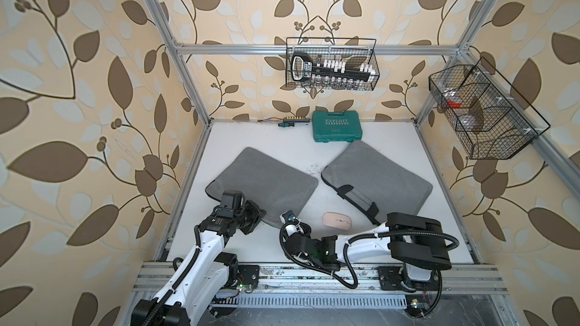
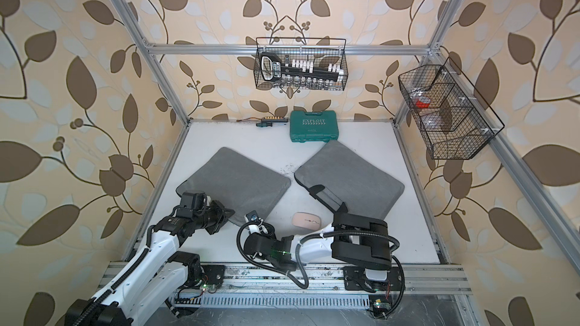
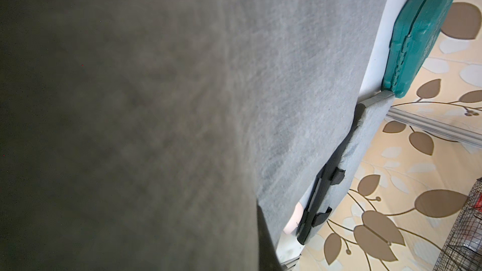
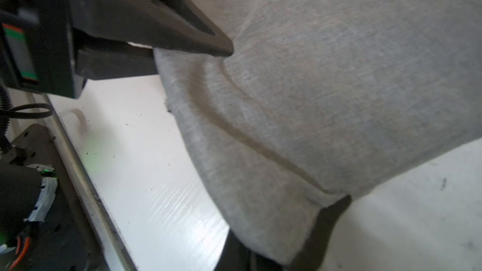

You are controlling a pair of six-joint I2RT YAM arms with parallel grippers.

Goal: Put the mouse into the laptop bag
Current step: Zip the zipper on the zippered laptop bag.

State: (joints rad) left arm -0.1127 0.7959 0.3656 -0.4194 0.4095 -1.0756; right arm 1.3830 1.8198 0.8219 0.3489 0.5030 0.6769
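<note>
Left gripper (image 4: 190, 54) and right gripper (image 4: 287, 220) apparently both pinch the laptop bag's (image 1: 270, 177) hem near the tabletop's (image 1: 282, 139) front edge, mouse (image 1: 336, 221) nearby.

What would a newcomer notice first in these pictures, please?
Probably the pink mouse on the white table, near the front between the grey laptop bag and a second grey bag. Then the left gripper and right gripper, both pinching the first bag's near edge, and the teal case at the back.
</note>
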